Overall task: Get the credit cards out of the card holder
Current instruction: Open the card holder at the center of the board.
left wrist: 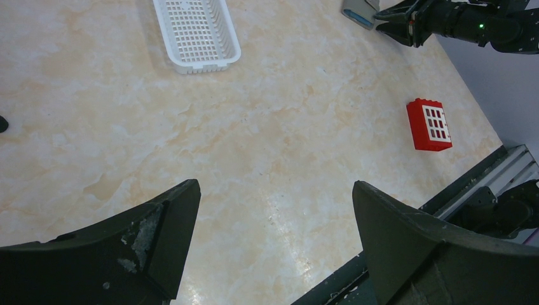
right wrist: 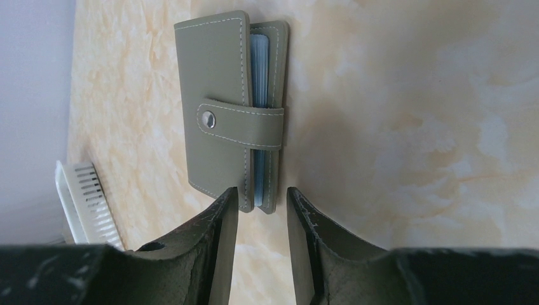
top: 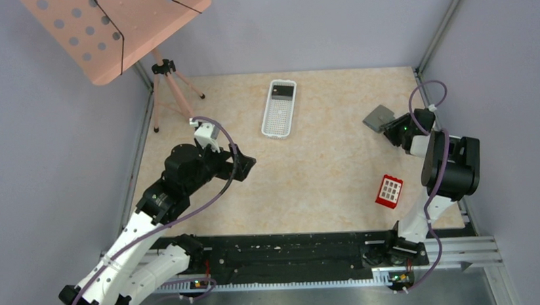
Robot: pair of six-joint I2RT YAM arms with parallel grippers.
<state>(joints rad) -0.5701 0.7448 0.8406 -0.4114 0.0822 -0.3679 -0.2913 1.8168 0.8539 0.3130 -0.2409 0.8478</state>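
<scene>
Top external shows your left gripper (left wrist: 273, 187) spread wide over the beige marbled tabletop (top: 322, 178), well left of the white perforated plastic basket (top: 278, 120). Over at the far right edge lies the flat grey bifold card holder (right wrist: 216, 95). Its snap strap (right wrist: 245, 124) is fastened, and pale bluish cards (right wrist: 259, 95) peek out between the covers. Your right gripper (right wrist: 262, 192) sits at the holder's near end with a narrow gap. I can't tell if it's pinching. I'd pop the strap first and pin the holder with the left.
</scene>
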